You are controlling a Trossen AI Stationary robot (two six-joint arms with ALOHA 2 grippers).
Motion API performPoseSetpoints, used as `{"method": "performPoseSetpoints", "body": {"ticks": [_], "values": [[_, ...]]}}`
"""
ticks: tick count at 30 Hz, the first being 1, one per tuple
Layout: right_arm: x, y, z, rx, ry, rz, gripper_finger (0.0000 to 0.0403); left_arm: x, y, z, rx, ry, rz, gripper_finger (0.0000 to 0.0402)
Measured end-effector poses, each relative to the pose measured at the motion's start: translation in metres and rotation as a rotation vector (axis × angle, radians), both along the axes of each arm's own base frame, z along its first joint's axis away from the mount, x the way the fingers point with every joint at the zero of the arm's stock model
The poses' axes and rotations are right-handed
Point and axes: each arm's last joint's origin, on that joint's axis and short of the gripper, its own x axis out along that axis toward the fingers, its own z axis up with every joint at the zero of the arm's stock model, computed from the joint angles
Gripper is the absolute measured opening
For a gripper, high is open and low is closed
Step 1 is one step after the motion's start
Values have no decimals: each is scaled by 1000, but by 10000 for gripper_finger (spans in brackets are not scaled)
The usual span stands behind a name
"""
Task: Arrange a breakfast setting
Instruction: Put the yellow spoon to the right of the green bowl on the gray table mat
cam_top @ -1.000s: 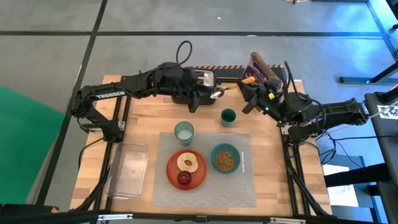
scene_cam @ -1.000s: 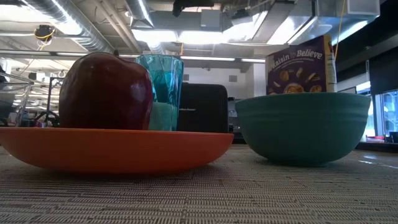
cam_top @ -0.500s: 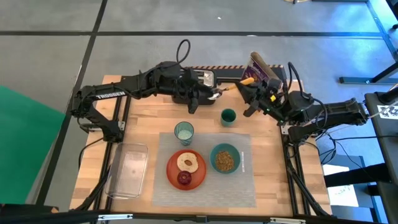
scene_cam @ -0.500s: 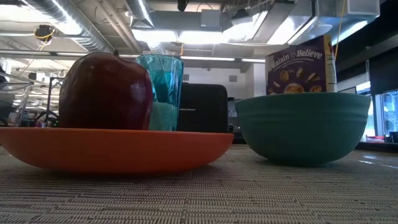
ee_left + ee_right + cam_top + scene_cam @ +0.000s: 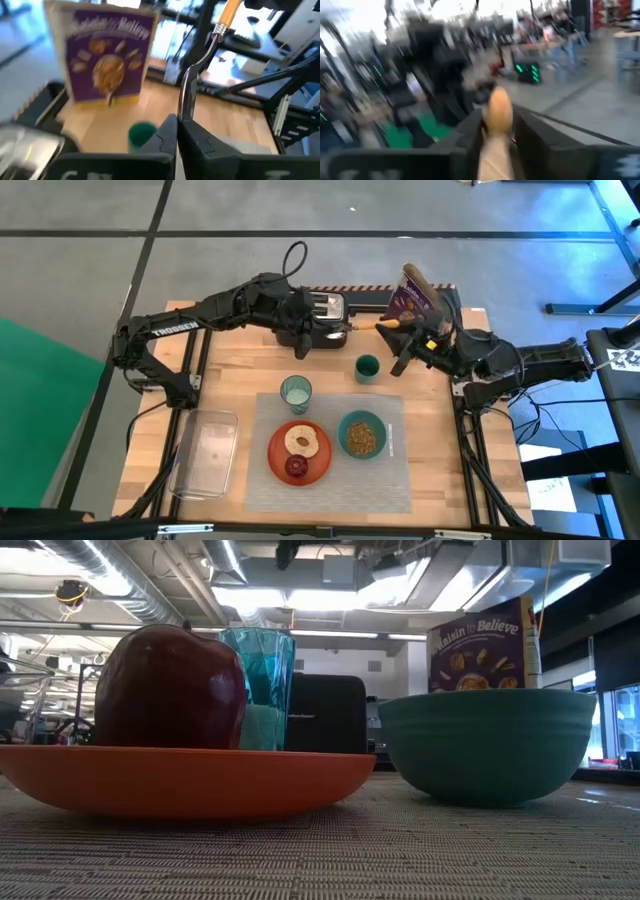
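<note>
My left gripper [image 5: 335,332] reaches over the toaster [image 5: 318,307], fingers pinched on the spoon [image 5: 192,82] bowl; my right gripper [image 5: 397,327] is opening around its orange handle. Behind stands the cereal box [image 5: 486,645] reading "Raisin to Believe".

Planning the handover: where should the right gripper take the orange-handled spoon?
By its orange handle, end-on from the right arm's side. The left gripper pinches the orange-handled spoon by its bowl, leaving the handle free and pointing at the right gripper, which sits at its tip.
</note>
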Motion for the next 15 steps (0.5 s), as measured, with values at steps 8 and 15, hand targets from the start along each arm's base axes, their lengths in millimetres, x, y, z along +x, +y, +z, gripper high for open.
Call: {"method": "performPoseSetpoints", "body": {"ticks": [8,15], "values": [[-24,-3,18,-121,363,32,205,-20,9,-23,-214,268,120,2],[16,6,14,-301,640,195,192,-18,9,-30,-415,306,213,1]]}}
